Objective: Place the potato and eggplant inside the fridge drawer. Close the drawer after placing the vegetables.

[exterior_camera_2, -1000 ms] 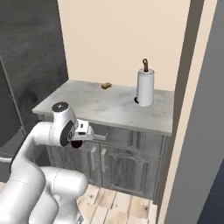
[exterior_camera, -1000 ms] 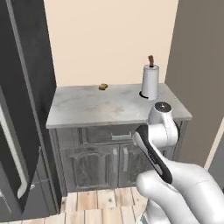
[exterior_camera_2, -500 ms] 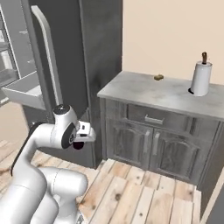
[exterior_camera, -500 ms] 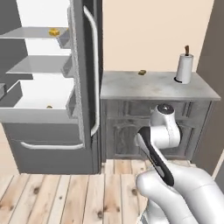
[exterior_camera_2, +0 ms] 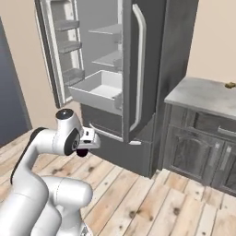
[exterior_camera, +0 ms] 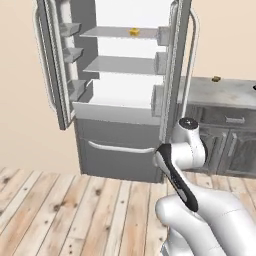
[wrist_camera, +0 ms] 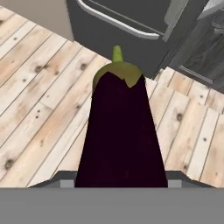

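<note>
Near-black purple eggplant (wrist_camera: 120,135) with green cap, grey fridge (exterior_camera: 120,145), pale knotty plank floor (wrist_camera: 35,100), perhaps pine.

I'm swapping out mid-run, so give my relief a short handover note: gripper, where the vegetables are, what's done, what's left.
Gripper: shut on the eggplant, carried low over the floor in front of the fridge.
Fridge doors open; drawer pulled out.
Potato: I can't spot it, so check the drawer.
Done: eggplant picked up.
Left: put the eggplant in the drawer, confirm the potato, close the drawer.

eggplant (wrist_camera: 120,135) base cut off at bottom edge, jaws showing on either side of it
</note>
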Controlling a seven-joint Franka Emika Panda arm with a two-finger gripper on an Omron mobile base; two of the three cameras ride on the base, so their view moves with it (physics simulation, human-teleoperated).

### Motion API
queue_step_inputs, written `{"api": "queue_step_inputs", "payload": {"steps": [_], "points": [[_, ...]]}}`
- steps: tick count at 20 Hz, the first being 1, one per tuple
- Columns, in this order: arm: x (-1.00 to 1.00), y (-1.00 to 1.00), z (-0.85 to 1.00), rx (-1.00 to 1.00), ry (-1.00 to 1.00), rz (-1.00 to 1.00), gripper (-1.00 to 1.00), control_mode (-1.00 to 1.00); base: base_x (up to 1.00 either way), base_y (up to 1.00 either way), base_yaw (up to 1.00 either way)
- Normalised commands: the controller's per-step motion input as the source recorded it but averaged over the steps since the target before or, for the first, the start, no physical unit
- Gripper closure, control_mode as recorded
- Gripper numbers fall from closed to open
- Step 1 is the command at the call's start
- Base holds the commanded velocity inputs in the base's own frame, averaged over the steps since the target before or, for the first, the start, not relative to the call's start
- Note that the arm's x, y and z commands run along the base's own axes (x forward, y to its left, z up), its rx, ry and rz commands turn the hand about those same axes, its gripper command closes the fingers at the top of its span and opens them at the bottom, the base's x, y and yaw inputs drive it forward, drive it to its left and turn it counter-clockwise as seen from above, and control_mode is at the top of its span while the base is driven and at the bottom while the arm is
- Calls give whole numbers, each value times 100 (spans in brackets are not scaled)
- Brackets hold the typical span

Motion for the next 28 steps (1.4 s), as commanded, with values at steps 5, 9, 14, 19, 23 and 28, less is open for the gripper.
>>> {"api": "queue_step_inputs", "payload": {"steps": [5, 9, 14, 19, 23, 28], "points": [[0, 0, 0, 0, 0, 0, 100, 100, 98, 56, 5], [0, 0, 0, 0, 0, 0, 100, 100, 90, 9, 1], [0, 0, 0, 0, 0, 0, 100, 100, 76, 1, 0], [0, 0, 0, 0, 0, 0, 100, 100, 66, 48, -7], [0, 0, 0, 0, 0, 0, 100, 100, 52, 61, -14], [0, 0, 0, 0, 0, 0, 100, 100, 64, 12, -20]]}}
